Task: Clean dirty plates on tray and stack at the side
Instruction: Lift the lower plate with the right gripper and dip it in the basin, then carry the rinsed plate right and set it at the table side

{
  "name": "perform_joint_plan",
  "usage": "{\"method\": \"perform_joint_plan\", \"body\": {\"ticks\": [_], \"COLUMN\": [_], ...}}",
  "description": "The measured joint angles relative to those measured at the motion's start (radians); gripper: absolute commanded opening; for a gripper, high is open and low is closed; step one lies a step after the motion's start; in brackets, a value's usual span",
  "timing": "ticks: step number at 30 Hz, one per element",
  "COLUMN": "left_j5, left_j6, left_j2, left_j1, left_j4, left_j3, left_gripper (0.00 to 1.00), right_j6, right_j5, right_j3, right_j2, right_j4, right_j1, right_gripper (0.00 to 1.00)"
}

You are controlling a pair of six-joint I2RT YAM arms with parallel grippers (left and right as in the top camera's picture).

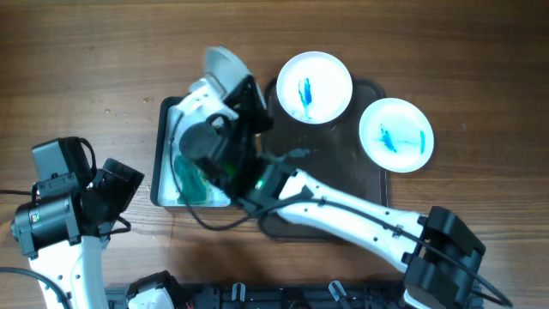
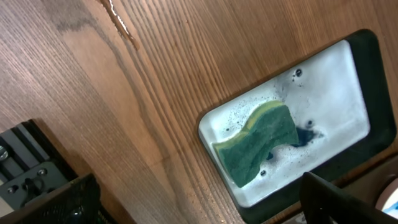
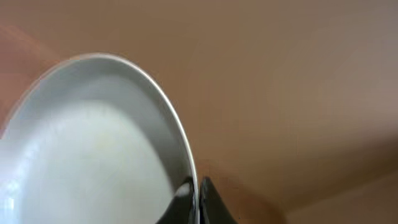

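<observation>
Wood is under everything: the table (image 1: 86,51) is brown with clear grain. On it, about the middle, lies the big dark tray (image 1: 343,176), with its long side going away from me. My right arm crosses over its near left part.

A little way off the left rim of this tray is the small tray (image 2: 373,56), black at the rim and pale inside, with many dark blue specks and one blue blot on its floor.

The first plate (image 1: 315,86) sits at the far edge of the big tray, near the left corner, and lies partly over the rim. The second plate (image 1: 395,135) sits at the right edge and about half of it passes beyond the rim. Both are white with a blue smear in the centre, and they are apart from each other.

The third plate (image 3: 93,155) is plain white, and my right gripper (image 3: 194,198) has it by the rim, the fingers pressed tight on the edge. It hangs tilted above the far end of the small tray.

The sponge (image 2: 255,146), green with a yellow layer, lies in the near part of the small tray, beside the blot.

My left gripper (image 1: 118,182) is spread wide and holds nothing; it hangs over the table, left of the small tray.
</observation>
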State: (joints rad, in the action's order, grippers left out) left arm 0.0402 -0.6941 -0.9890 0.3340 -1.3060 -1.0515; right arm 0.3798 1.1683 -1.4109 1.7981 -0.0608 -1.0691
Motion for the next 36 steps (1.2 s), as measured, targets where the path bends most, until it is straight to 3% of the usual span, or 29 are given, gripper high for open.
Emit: {"method": "perform_joint_plan", "body": {"ticks": [6, 12, 15, 18, 22, 30, 36], "left_j5": [0.0, 0.0, 0.0, 0.0, 0.0, 0.0, 0.0], "left_j6": [0.0, 0.0, 0.0, 0.0, 0.0, 0.0, 0.0], "left_j2": [0.0, 0.0, 0.0, 0.0, 0.0, 0.0, 0.0], "left_j1": [0.0, 0.0, 0.0, 0.0, 0.0, 0.0, 0.0], "left_j4": [0.0, 0.0, 0.0, 0.0, 0.0, 0.0, 0.0], "left_j3": [0.0, 0.0, 0.0, -0.001, -0.001, -0.001, -0.001], "left_gripper": [1.0, 1.0, 1.0, 1.0, 1.0, 1.0, 1.0], "right_j6": [-0.389, -0.622, -0.709, -0.777, -0.816, -0.821, -0.822], "right_j5": [-0.307, -0.703, -0.914, -1.169, -1.358, -1.422, -1.273], "right_j3": [0.002, 0.002, 0.002, 0.0, -0.002, 0.004, 0.089], "right_j2": [-0.004, -0.115, -0.241, -0.384, -0.438, -0.333, -0.183], "right_j4": [-0.263, -0.35, -0.412, -0.531, -0.684, -0.882, -0.86], "right_j1": [0.058, 0.212, 0.352, 0.62, 0.946, 1.539, 1.739], "right_gripper": [0.04, 0.04, 0.04, 0.04, 0.04, 0.04, 0.04]}}
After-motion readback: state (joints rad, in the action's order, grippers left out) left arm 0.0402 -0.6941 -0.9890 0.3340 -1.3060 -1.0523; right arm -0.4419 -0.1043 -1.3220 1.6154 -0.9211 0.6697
